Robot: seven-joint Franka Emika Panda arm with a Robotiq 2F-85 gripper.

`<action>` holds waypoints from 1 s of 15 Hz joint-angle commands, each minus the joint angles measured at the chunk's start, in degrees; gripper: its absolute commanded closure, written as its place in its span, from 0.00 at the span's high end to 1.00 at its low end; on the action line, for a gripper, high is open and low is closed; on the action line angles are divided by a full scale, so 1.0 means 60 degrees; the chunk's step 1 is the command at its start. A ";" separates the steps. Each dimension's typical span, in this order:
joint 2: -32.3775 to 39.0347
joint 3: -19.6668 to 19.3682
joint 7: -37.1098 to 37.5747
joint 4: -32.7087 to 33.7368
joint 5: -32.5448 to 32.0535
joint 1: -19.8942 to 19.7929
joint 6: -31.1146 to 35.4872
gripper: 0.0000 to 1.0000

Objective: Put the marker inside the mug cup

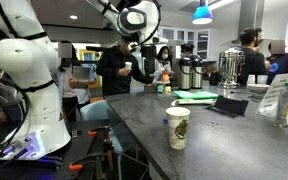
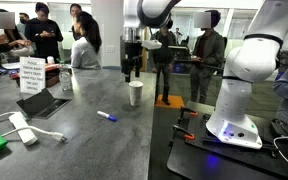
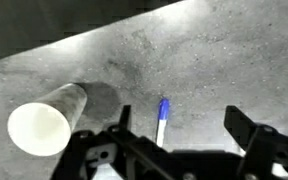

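The tall cream-white cup with a dark emblem (image 1: 178, 127) stands upright on the grey table; it shows in both exterior views (image 2: 135, 93) and at the left of the wrist view (image 3: 44, 126), open top toward the camera. The marker, white with a blue cap (image 2: 107, 116), lies flat on the table beside the cup; in the wrist view (image 3: 162, 121) it lies between the fingers, nearer the left one. My gripper (image 3: 179, 125) is open and empty, held well above the table (image 2: 131, 68). I can just make out the marker in the exterior view that shows the cup nearest.
Shiny steel urns (image 1: 189, 72) stand at the table's far end with green paper (image 1: 196, 96) and a dark tablet (image 1: 229, 105). A sign (image 2: 30, 75), dark pad (image 2: 44, 103) and white cable (image 2: 22, 128) lie nearby. People stand around the table.
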 commanded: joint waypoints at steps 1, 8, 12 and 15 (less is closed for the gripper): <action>0.2154 -0.0100 0.0366 0.1256 -0.0280 0.0022 0.0908 1.00; 0.5694 -0.0681 0.0370 0.3664 -0.0756 0.0354 0.1449 1.00; 0.6905 -0.0973 0.0399 0.4850 -0.0918 0.0619 0.1538 1.00; 0.7531 -0.1204 0.0561 0.5445 -0.1099 0.0890 0.1651 1.00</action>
